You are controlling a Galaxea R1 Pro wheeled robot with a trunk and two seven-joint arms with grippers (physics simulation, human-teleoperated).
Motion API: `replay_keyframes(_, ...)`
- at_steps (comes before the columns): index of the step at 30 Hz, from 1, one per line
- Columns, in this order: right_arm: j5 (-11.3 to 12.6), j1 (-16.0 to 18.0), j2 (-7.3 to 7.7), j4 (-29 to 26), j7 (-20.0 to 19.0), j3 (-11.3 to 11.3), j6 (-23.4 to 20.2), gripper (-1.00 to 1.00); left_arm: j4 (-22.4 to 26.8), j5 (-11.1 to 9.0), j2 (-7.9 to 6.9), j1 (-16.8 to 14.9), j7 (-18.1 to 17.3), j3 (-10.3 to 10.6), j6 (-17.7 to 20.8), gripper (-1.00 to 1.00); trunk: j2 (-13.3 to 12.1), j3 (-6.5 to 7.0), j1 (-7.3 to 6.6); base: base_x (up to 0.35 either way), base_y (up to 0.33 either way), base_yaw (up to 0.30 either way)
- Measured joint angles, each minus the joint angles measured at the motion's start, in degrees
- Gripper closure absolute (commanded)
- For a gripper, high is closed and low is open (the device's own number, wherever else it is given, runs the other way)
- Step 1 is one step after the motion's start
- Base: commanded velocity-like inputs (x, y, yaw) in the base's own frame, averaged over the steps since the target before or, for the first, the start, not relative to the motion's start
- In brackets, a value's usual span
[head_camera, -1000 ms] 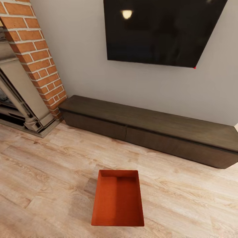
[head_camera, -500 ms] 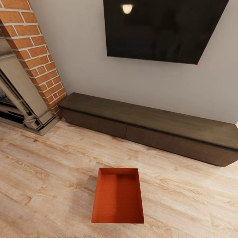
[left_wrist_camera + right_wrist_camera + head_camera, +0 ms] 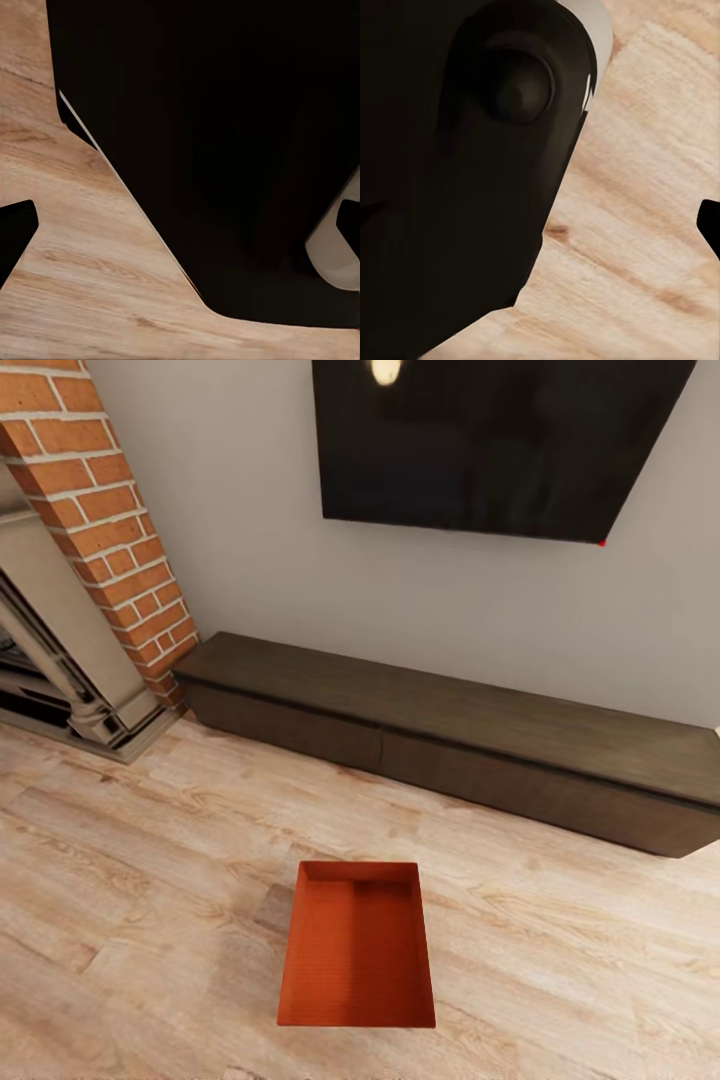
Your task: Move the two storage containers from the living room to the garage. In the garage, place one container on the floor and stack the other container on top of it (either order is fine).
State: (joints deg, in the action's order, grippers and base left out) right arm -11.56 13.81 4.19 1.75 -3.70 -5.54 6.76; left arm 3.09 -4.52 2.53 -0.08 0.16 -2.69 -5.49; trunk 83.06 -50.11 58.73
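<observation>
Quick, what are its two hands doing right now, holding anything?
Left gripper: open, holding nothing.
Right gripper: appears open, holding nothing.

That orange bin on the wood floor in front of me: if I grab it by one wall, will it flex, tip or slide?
The bin has straight, even walls, so it probably stays stiff. It looks empty, so likely light for its size. Sitting flat and low on the smooth plank floor, it would more likely slide than tip if nudged.

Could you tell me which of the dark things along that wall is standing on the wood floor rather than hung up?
The long low dark-brown cabinet: it rests on the wood-plank floor against the wall. The black screen is mounted above it.
</observation>
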Motion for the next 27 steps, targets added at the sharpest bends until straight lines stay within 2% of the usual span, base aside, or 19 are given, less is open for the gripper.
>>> replay_keyframes(27,0.08,0.01,0.02,0.0,0.0,0.0,0.0,-1.0,0.0,0.0,0.0,0.0,0.0,0.0,-0.07,-1.0,0.0,-2.47,0.0,0.0,0.0,0.0)
